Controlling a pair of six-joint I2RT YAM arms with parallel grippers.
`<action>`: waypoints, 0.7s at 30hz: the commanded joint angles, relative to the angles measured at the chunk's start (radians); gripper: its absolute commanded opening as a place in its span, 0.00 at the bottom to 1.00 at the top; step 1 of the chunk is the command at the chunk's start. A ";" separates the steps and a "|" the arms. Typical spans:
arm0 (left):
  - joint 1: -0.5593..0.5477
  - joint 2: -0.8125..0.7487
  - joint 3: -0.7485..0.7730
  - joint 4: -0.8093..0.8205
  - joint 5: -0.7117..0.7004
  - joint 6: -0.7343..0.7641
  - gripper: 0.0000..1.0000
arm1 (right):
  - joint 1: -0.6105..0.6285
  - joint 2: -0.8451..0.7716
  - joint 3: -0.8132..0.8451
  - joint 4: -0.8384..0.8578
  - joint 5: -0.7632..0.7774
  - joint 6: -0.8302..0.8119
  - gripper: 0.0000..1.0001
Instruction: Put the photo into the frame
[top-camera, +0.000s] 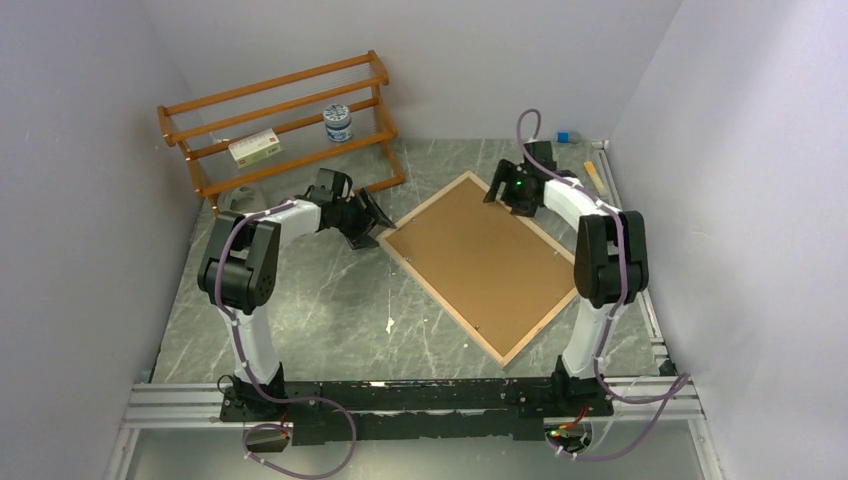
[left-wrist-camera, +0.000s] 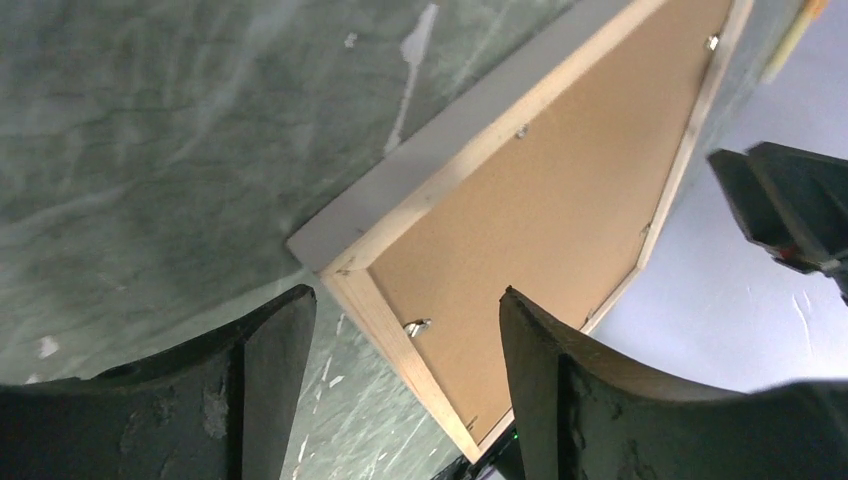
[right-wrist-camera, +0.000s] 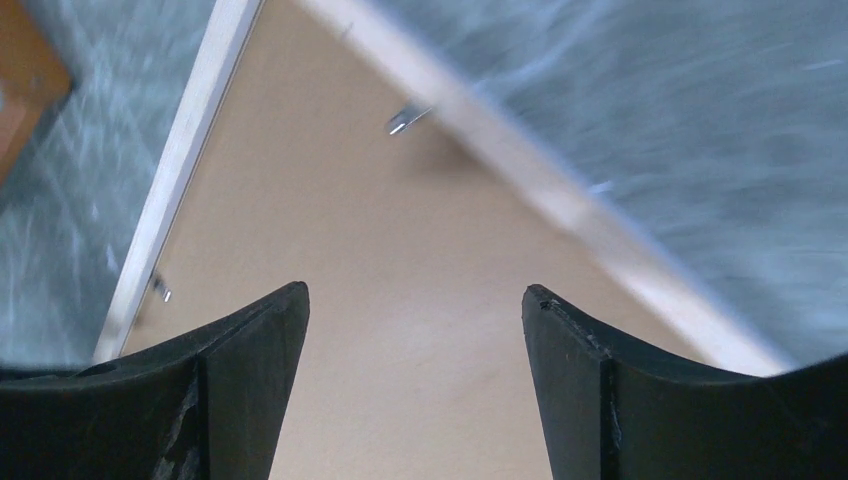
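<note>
The frame (top-camera: 441, 298) lies face down and slantwise on the grey marbled table, its pale wood rim around a brown backing board (top-camera: 480, 255). The photo is out of view. My left gripper (top-camera: 366, 224) stands open just off the frame's left corner. In the left wrist view the gripper (left-wrist-camera: 407, 295) straddles the rim (left-wrist-camera: 372, 305) beside a small metal tab (left-wrist-camera: 415, 326). My right gripper (top-camera: 505, 190) hangs open over the frame's far corner. In the right wrist view the gripper (right-wrist-camera: 415, 288) has only bare backing (right-wrist-camera: 400, 230) between its fingers, with the rim (right-wrist-camera: 185, 150) to the left.
An orange-brown slatted rack (top-camera: 280, 125) stands at the back left, holding a small box (top-camera: 253, 148) and a round tin (top-camera: 338, 123). A blue item (top-camera: 563, 136) and a pale stick (top-camera: 596, 178) lie at the back right. Walls close in on three sides.
</note>
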 joint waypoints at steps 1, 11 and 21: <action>-0.002 -0.075 -0.013 -0.053 -0.099 -0.041 0.74 | -0.102 -0.050 0.046 -0.025 0.201 0.015 0.82; -0.041 -0.100 -0.121 0.048 -0.052 -0.176 0.80 | -0.184 0.067 0.091 -0.116 0.103 -0.008 0.84; -0.048 -0.002 -0.037 0.060 -0.015 -0.150 0.77 | -0.189 0.010 -0.072 -0.063 -0.093 0.036 0.84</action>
